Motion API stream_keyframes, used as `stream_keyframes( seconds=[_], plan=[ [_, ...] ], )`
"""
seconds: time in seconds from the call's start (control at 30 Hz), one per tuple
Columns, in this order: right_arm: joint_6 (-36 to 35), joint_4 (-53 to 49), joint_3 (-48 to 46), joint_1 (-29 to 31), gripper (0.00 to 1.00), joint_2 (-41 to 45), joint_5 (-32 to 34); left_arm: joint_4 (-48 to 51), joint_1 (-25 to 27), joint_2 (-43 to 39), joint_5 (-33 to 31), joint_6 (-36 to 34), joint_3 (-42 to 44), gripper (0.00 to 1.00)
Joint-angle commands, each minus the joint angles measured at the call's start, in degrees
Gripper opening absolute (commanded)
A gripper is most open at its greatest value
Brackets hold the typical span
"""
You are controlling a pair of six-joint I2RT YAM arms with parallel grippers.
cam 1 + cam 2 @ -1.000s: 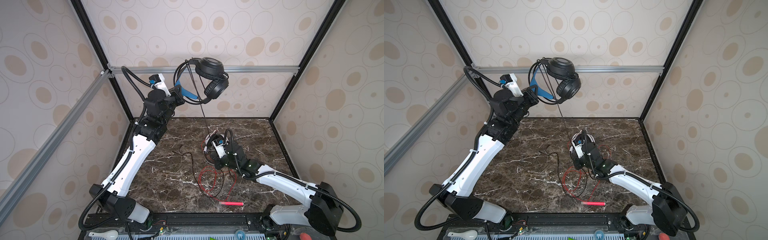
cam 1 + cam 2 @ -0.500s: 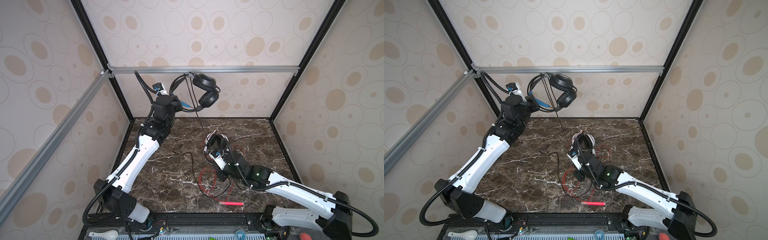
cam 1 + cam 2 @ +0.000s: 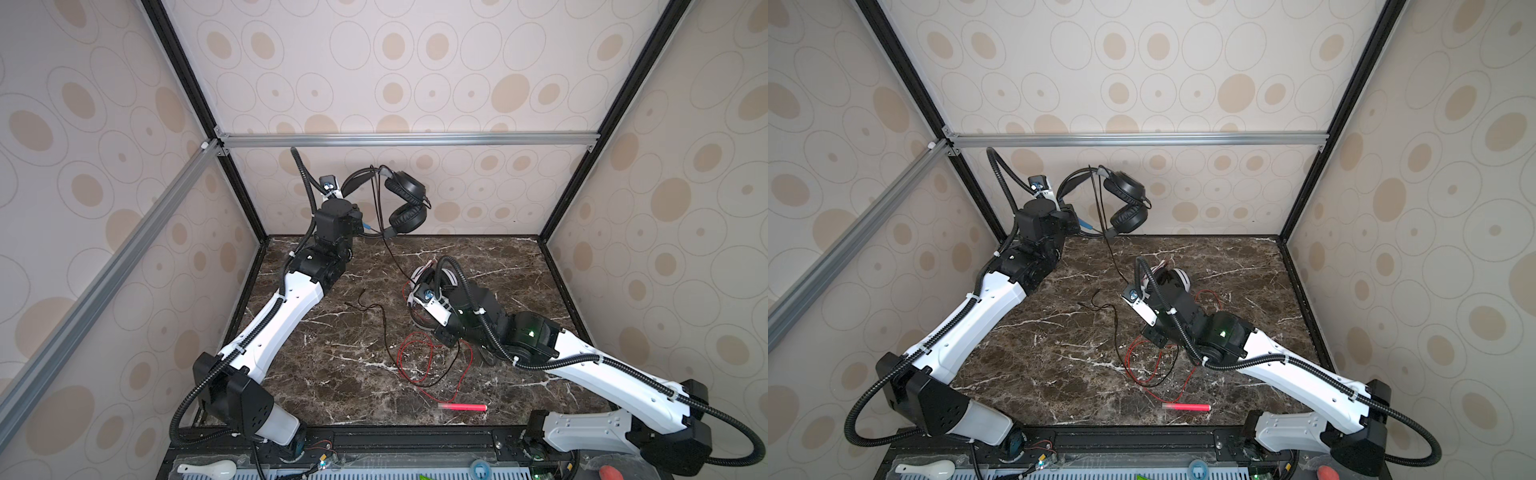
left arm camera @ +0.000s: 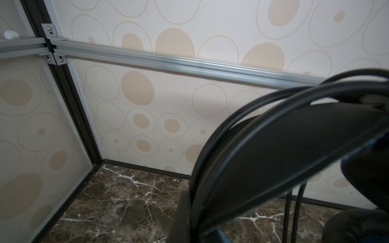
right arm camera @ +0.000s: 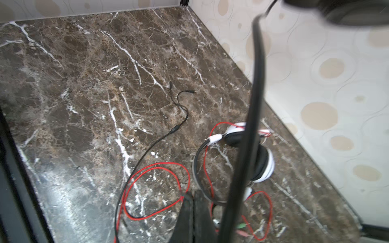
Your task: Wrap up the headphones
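Change to the black headset [image 3: 405, 203]: lowered since a second ago. Then it was seen across the aluminium rail [image 3: 415, 139]; now it is hung wholly below it, before the back wall, clear of the marble table [image 3: 332, 374].
State of the left gripper [image 3: 365, 228]: brought down with its load, jaws clamped on the black headset's band.
Run of the black cable [image 3: 390, 257]: passed across the band, hung down to the table, its end laid left of the white headset [image 3: 1177, 278].
Place of the white headset: on the table right of centre, towards the back, partly hidden by the right arm [image 3: 602, 374]. Unmoved.
State of the right gripper [image 5: 192, 194]: jaws closed; the red cable [image 5: 157, 168], whose loops are seen beyond the tips, lies on the table.
Place of the pink stick [image 3: 463, 407]: near the front edge, unmoved.
Writing: a white mark [image 3: 309, 257] on the left arm [image 3: 291, 316], too small to be read.
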State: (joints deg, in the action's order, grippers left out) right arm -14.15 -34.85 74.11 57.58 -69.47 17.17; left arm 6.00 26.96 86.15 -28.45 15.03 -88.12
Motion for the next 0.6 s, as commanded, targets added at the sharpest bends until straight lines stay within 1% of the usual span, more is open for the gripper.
stream_keyframes(
  seconds=[0.0,0.1,0.17,0.23,0.3,0.4,0.47,0.57],
  plan=[
    [-10.7,-5.3,6.8,0.4,0.00,-3.1,4.1,0.1,1.5,-1.6,-3.2,-4.7,-0.2,0.00],
    [-16.5,-6.8,14.1,0.4,0.00,-7.0,7.8,3.9,3.1,-1.5,-4.5,-7.4,1.7,0.00],
    [-20.2,-5.7,16.6,0.3,0.00,-8.7,10.3,4.1,3.8,-3.2,-3.4,-9.5,4.9,0.00],
    [-22.1,-4.6,18.7,-1.0,0.00,-9.9,10.8,5.3,4.0,-4.9,-0.5,-11.4,7.2,0.00],
    [-23.2,-4.6,20.8,-2.7,0.00,-11.3,10.7,7.4,4.1,-6.3,4.2,-14.3,8.8,0.00],
    [-27.2,-3.9,21.6,-3.9,0.00,-12.8,13.8,12.2,4.3,-7.9,9.3,-17.7,9.6,0.00],
    [-27.5,-3.5,22.0,-5.5,0.00,-12.9,13.5,13.8,4.3,-9.6,11.8,-19.5,10.9,0.00],
    [-24.3,-2.9,23.1,-9.3,0.01,-12.1,10.9,16.0,4.3,-12.5,16.8,-21.7,12.3,0.00]
  ],
)
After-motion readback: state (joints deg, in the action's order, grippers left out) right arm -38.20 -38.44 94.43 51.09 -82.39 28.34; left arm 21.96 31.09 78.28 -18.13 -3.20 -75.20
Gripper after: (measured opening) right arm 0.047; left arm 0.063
